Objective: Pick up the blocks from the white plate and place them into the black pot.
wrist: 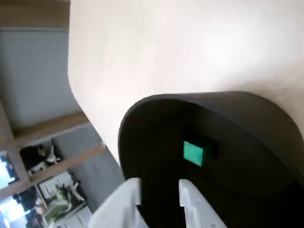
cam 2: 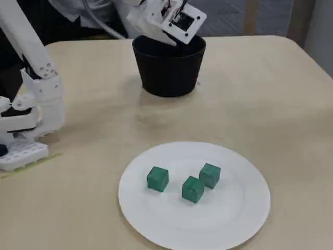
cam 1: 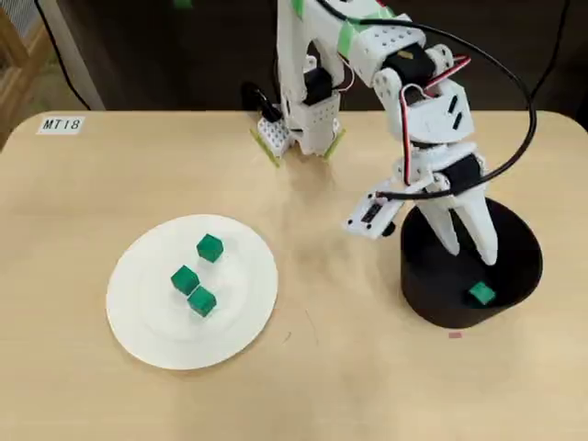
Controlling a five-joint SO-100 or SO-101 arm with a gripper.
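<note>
Three green blocks (cam 1: 209, 247) (cam 1: 185, 279) (cam 1: 201, 300) lie loose near the middle of the white plate (cam 1: 138, 322) on the left of the overhead view. The fixed view shows them close together (cam 2: 157, 178) (cam 2: 193, 188) (cam 2: 209, 175) on that plate (cam 2: 223, 224). A fourth block (cam 1: 481, 294) (wrist: 193, 153) rests on the floor of the black pot (cam 1: 528, 266) (wrist: 247, 109) (cam 2: 169, 73). My gripper (cam 1: 469, 251) (wrist: 160, 185) hangs over the pot's opening, open, with nothing between its white fingers. In the fixed view a fingertip shows above the pot's near rim.
The arm's base (cam 1: 299, 129) (cam 2: 26, 130) stands at the table's back edge in the overhead view, between plate and pot. A label reading MT18 (cam 1: 62, 124) sits at the far left corner. A small pink mark (cam 1: 455, 334) lies just in front of the pot.
</note>
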